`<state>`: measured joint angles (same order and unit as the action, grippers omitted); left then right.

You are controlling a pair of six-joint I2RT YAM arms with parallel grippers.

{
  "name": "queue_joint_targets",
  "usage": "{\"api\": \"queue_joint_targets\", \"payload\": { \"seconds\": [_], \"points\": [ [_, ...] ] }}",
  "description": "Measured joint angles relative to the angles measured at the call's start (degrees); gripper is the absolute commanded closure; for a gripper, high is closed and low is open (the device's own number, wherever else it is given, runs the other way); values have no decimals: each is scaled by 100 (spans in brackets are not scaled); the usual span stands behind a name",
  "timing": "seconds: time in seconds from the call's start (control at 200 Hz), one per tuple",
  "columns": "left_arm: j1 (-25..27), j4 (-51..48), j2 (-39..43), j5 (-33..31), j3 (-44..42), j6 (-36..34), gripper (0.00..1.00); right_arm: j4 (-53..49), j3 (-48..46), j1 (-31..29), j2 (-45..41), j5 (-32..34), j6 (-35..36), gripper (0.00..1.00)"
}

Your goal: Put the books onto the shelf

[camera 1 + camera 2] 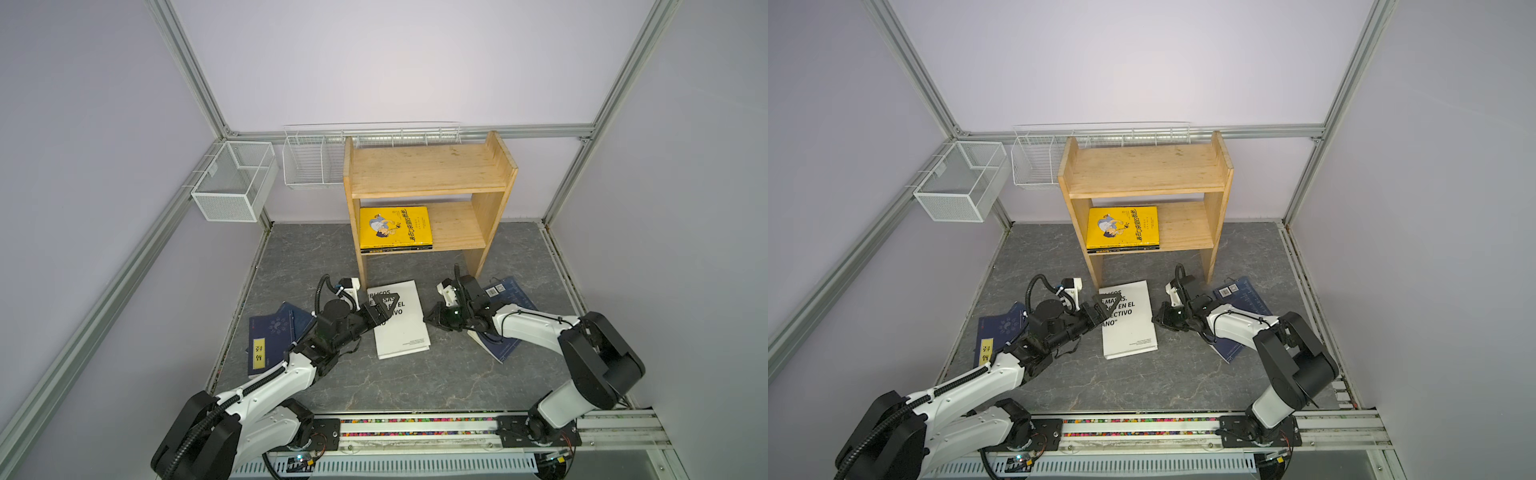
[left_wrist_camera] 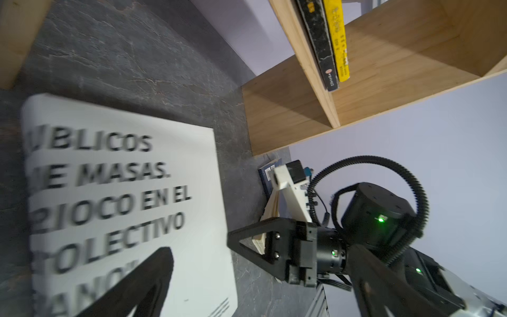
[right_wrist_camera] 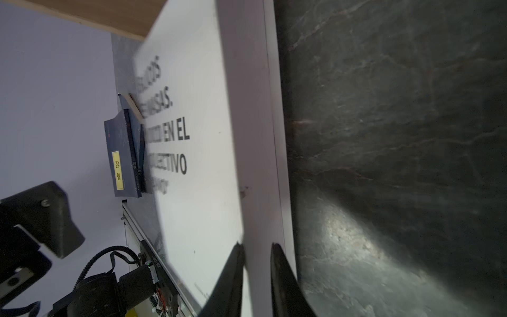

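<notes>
The pine shelf (image 1: 428, 170) (image 1: 1144, 170) stands at the back. On its lower tier the yellow book (image 1: 395, 226) (image 2: 338, 41) lies on the black book (image 2: 318, 46). In front of the shelf the thick white book (image 1: 405, 336) (image 2: 123, 192) (image 3: 197, 137) lies flat on the floor. My left gripper (image 1: 382, 309) (image 1: 1104, 309) hovers wide open over its left half, one finger (image 2: 142, 282) above the cover. At the book's right edge my right gripper (image 1: 432, 318) (image 3: 257, 247) has its jaws slightly apart, and the page edge shows between the tips. Navy books (image 1: 274, 336) (image 3: 123, 159) lie at the left, another navy book (image 1: 505, 291) under the right arm.
Two white wire baskets (image 1: 235, 183) (image 1: 311, 162) hang on the back left frame. The shelf's side panels reach the grey stone floor (image 1: 415, 382) just behind the white book. Aluminium frame posts and lilac walls close the cell; the arm rail (image 1: 415, 428) runs along the front.
</notes>
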<state>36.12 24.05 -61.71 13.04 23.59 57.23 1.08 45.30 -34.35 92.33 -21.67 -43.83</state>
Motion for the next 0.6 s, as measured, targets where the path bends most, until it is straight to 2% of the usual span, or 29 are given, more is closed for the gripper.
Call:
{"api": "queue_joint_targets", "payload": {
  "seconds": [0.065,0.13,0.245,0.42,0.6],
  "points": [
    [0,4,4,13,0,22,0,7,4,-33,81,63,9,72],
    [0,-22,0,7,0,28,0,-17,48,-55,105,153,35,62],
    [0,-396,13,-199,2,-2,1,-264,236,-162,127,535,179,60],
    [0,-1373,31,-737,7,-247,0,-946,761,-509,120,1467,564,73],
    [0,-1670,-184,-964,7,-417,0,-1327,1145,-699,175,2052,822,80]
  ]
}}
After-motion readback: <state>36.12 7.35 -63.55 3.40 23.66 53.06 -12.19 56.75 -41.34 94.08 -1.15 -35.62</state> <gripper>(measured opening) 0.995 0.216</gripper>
